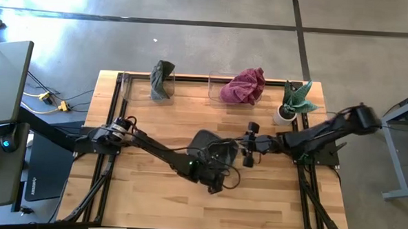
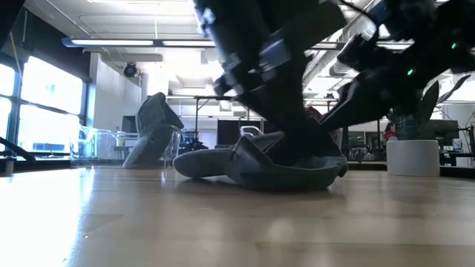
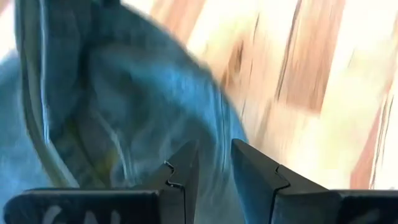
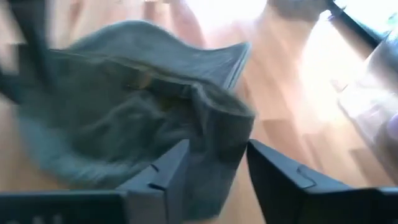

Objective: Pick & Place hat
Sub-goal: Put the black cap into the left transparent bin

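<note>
Field notes, one moment

Hats counted: three. One grey-blue hat (image 1: 213, 148) lies flattened on the wooden table (image 1: 145, 188), mid-table, between the two claws. One darker grey hat (image 1: 161, 79) stands in the left clear bin (image 1: 126, 87) at the far edge. One maroon hat (image 1: 244, 85) sits in the second clear bin (image 1: 215, 87) beside it. Clear bins: two. Potted plants: one, a white pot with green leaves (image 1: 292, 102), far right corner, just behind the right arm.

Arms: two, both reaching in toward the same flat hat.

Left gripper (image 3: 214, 168): fingers part-way apart, a narrow gap between them, with grey-blue fabric running into that gap; whether the cloth is actually pinched cannot be told. The hat spreads out ahead of the claw and to one side, with bare wood on the other.

Right gripper (image 4: 214, 168): fingers stand apart with a clear gap, a fold of the hat's rim lying in it; neither finger visibly presses on the cloth. The hat's bulk is ahead and to the left of this claw

In the low view the hat (image 2: 260, 167) rests flat on the wood beneath both arms
</note>
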